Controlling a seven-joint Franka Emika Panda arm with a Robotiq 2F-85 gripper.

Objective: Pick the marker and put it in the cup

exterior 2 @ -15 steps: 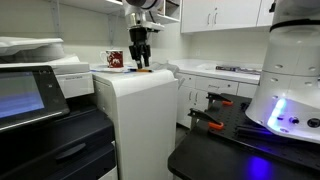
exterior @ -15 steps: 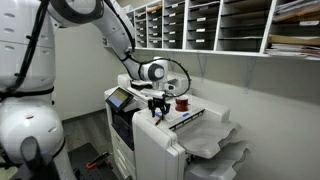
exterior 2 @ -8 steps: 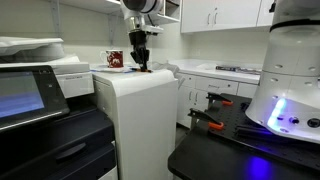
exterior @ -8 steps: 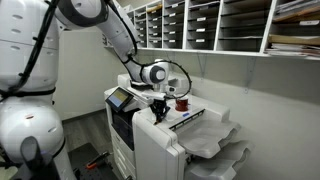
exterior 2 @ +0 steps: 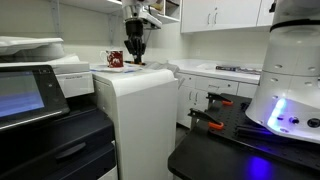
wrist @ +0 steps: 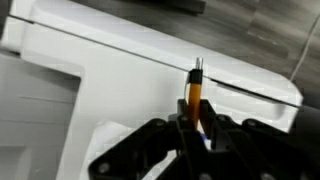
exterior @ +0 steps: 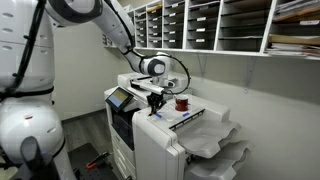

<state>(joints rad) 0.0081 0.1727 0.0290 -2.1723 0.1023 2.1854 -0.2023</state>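
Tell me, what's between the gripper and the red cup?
Nothing stands there. In an exterior view, only white printer top with a flat sheet and blue tape on it stretches between the gripper, holding the marker, and the cup.

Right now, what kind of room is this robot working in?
Probably an office copy or mail room: wall mail-sorting cubbies, a large multifunction printer with output trays, and white overhead cabinets.

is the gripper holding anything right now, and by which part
Yes, the marker. In the wrist view the gripper pinches it at one end, and its orange body and dark tip stick out past the fingertips.
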